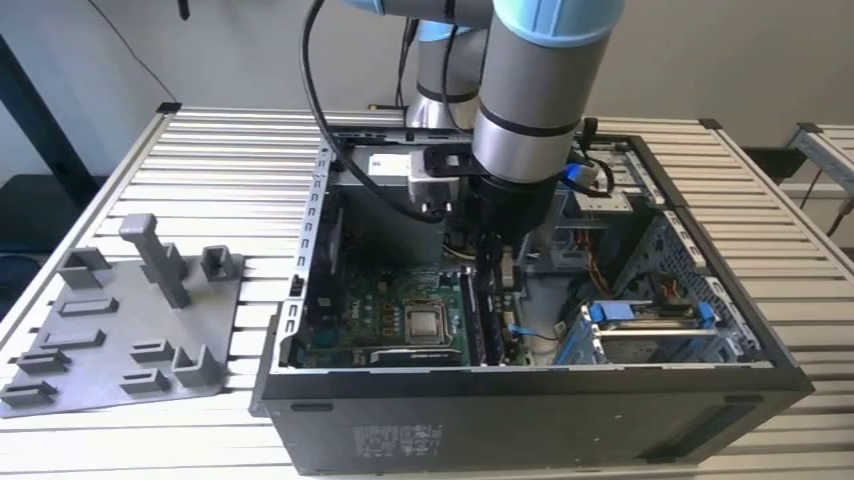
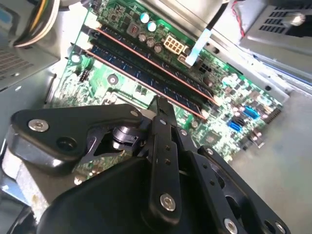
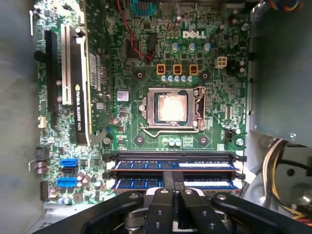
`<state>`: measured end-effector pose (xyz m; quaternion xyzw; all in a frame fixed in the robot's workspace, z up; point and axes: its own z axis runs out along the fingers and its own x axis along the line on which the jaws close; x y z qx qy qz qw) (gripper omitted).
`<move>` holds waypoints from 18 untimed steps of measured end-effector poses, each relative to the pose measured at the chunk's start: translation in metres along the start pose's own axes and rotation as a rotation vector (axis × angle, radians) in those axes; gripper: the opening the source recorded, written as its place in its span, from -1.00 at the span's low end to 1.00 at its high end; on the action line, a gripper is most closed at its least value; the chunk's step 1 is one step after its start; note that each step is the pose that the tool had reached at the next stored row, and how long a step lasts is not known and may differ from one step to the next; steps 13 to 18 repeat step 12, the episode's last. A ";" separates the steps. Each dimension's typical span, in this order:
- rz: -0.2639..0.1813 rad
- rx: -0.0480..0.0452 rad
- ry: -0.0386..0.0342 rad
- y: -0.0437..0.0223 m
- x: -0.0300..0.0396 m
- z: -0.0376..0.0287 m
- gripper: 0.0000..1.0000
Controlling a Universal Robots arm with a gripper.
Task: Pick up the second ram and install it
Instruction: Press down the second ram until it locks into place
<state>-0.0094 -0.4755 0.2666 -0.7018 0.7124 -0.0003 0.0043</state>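
Two dark bluish memory sticks stand side by side in the motherboard's slots. The second ram [image 3: 136, 184] [image 2: 127, 73] is the one under my fingertips; the other stick [image 3: 146, 165] sits in the slot beside it. My gripper [image 3: 174, 179] [image 2: 159, 101] is shut, with its fingers pressed together and resting on the top edge of the second ram near its middle. It does not clamp the stick's sides. In the exterior view the gripper [image 1: 489, 272] reaches down into the open computer case [image 1: 534, 395] above the memory slots.
The CPU socket [image 3: 171, 108] [image 1: 427, 322] lies just beyond the memory slots. A graphics card [image 3: 80, 83] stands upright further off. A metal drive cage [image 3: 280, 68] and cable bundles [image 3: 275, 161] crowd one side. A grey plastic tray [image 1: 120, 325] with upright posts lies at the exterior view's left.
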 end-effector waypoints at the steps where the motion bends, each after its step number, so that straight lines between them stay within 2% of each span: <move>1: 0.000 0.0000 0.0001 0.0000 0.0000 -0.0038 -0.79; 18: 0.000 0.0000 -0.0002 0.0000 0.0000 -0.0048 -0.79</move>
